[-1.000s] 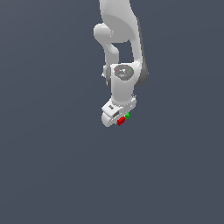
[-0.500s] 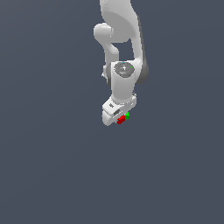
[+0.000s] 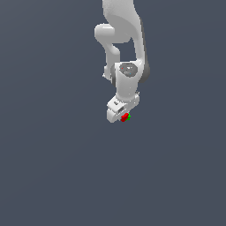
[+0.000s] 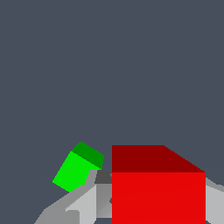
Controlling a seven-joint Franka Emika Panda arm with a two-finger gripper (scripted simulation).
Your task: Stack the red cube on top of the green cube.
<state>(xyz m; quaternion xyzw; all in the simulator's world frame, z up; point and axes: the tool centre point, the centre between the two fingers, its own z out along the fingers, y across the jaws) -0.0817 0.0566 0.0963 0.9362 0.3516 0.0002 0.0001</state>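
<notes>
In the wrist view the red cube point(image 4: 158, 192) sits large between my gripper's point(image 4: 153, 208) two grey fingers point(image 4: 85, 203), which press on its sides. The green cube point(image 4: 78, 169) lies on the grey floor just beyond and to one side of it, turned at an angle. In the exterior view the white gripper point(image 3: 123, 115) hangs under the arm with the red cube point(image 3: 125, 118) at its tips. Only a sliver of the green cube point(image 3: 129, 115) shows, at the red cube's edge toward the exterior view's right.
A plain dark grey floor point(image 3: 53, 167) surrounds the arm on all sides. The white arm point(image 3: 126, 39) rises above the gripper to the top of the exterior view. No other objects show.
The gripper and the red cube have risen slightly and shifted a little to the exterior view's right. The green cube has stayed in place.
</notes>
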